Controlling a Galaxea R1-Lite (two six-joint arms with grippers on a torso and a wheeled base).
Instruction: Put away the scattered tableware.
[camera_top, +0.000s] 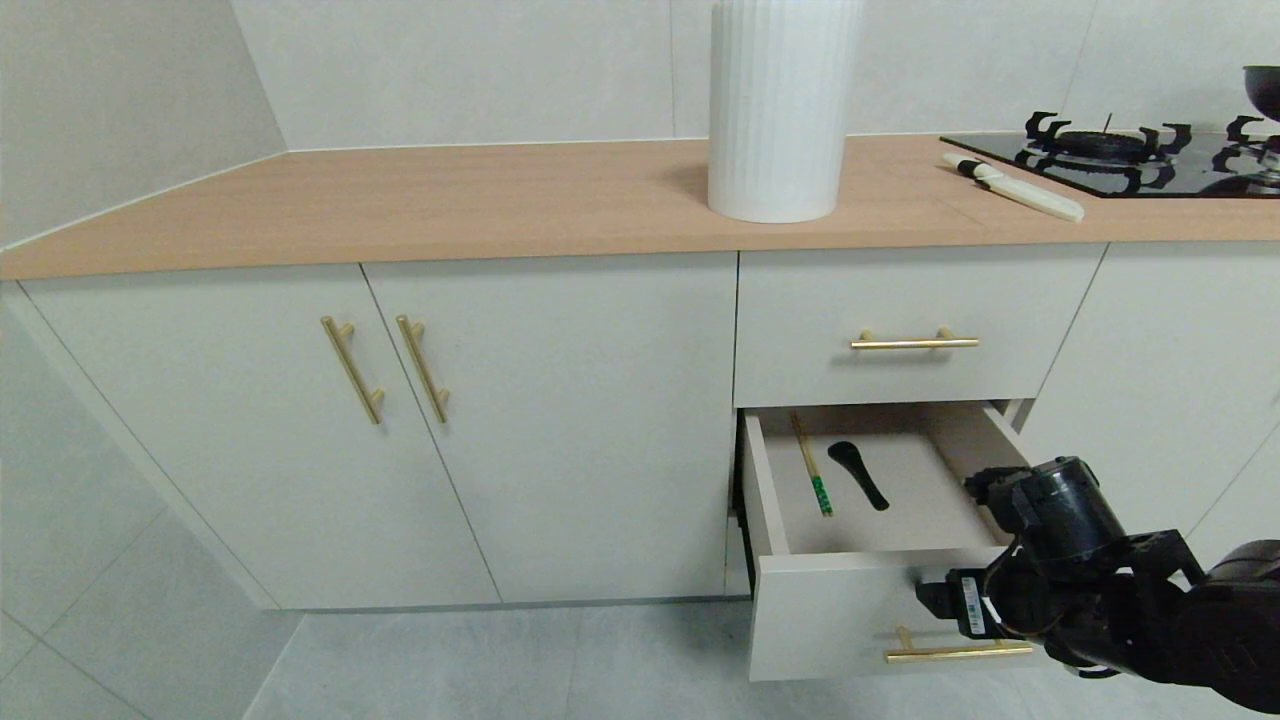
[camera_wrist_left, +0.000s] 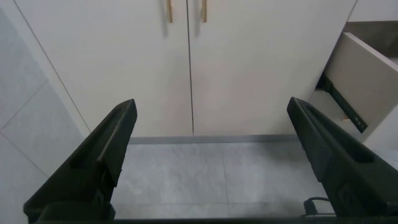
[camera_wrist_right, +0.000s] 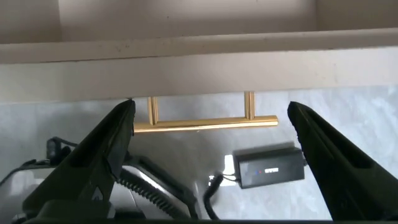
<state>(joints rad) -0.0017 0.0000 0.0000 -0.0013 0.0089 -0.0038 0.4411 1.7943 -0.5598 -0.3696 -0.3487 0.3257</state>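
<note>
In the head view, the open drawer (camera_top: 762, 480) sits at four o'clock, under a closed one. Inside lie the chopsticks (camera_top: 812, 468) and, at their three o'clock, a black spoon (camera_top: 858, 474). The right arm (camera_top: 1090, 560) hangs at the drawer's five o'clock, near its gold handle (camera_top: 958, 652). On the countertop (camera_top: 450, 200), a white ribbed canister (camera_top: 780, 110) stands at twelve o'clock, with a knife (camera_top: 1015, 188) at its three o'clock.

In the left wrist view, the left gripper (camera_wrist_left: 210, 104) is spread wide and empty, facing the cabinet doors (camera_wrist_left: 249, 62).

In the right wrist view, the right gripper (camera_wrist_right: 210, 109) is also spread wide and holds nothing. The gold handle shows between its fingers (camera_wrist_right: 118, 134), touching neither.
</note>
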